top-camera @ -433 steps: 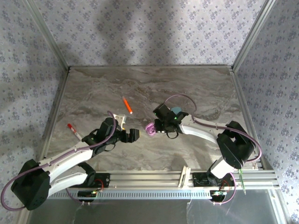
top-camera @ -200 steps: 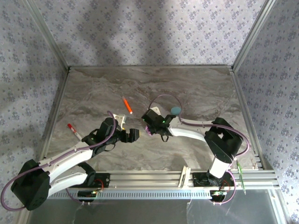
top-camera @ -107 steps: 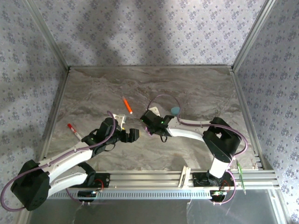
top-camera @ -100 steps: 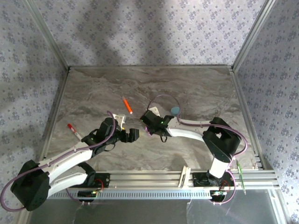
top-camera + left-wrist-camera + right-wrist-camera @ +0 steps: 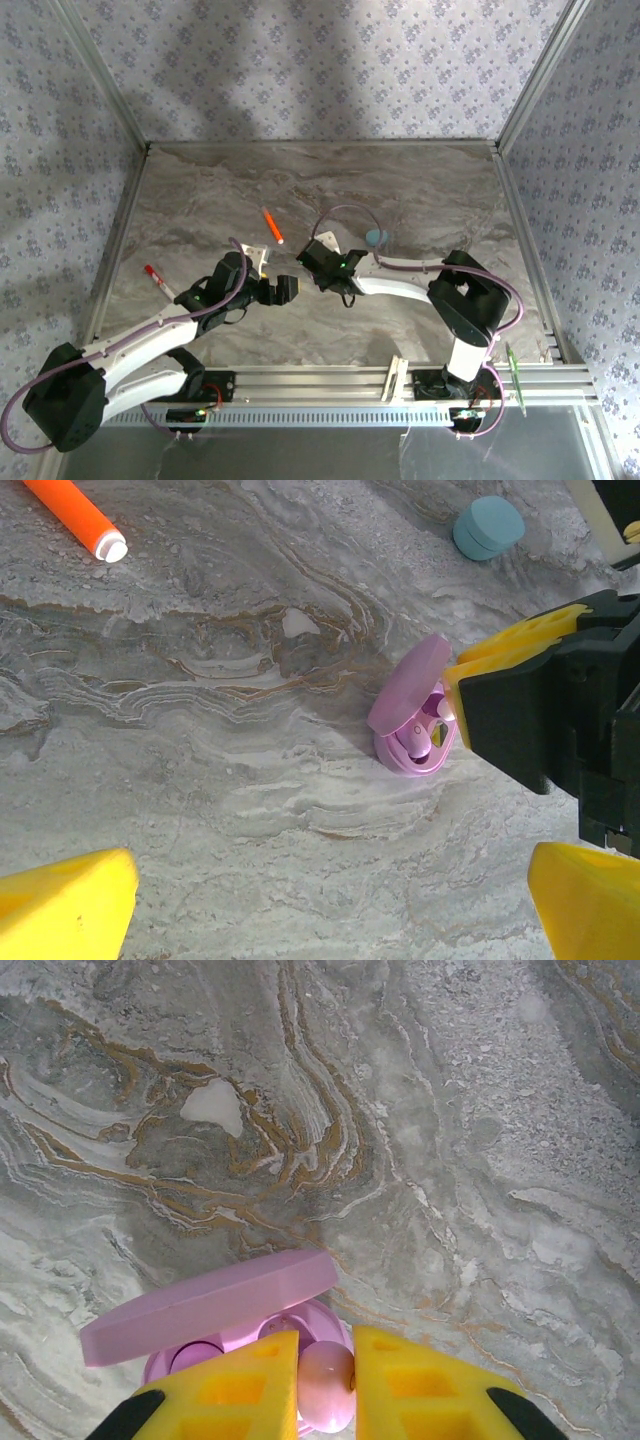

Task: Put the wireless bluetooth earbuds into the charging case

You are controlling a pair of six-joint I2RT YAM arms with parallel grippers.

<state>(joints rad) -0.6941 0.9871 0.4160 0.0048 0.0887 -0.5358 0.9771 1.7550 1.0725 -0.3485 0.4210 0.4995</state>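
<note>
The pink charging case (image 5: 300, 1322) lies open on the marble, its lid (image 5: 215, 1303) tilted up. My right gripper (image 5: 327, 1345) is shut on a pink earbud (image 5: 327, 1390), held just over the case's right socket. A rounded pink shape (image 5: 195, 1357) sits in the left socket. In the left wrist view the same case (image 5: 415, 742) lies beside the right gripper's yellow finger (image 5: 500, 655). My left gripper (image 5: 330, 910) stands wide open a short way from the case with nothing between its fingers. From above, the right gripper (image 5: 318, 262) covers the case and the left gripper (image 5: 287, 288) is just to its left.
A shut cyan case (image 5: 375, 237) lies behind the right arm, also in the left wrist view (image 5: 488, 527). An orange stick (image 5: 272, 226) lies at centre left, and a red-tipped pen (image 5: 155, 277) near the left rail. Metal rails edge the table.
My right gripper has edged a little left and lower over the pink case, still holding the earbud. The left arm has not moved.
</note>
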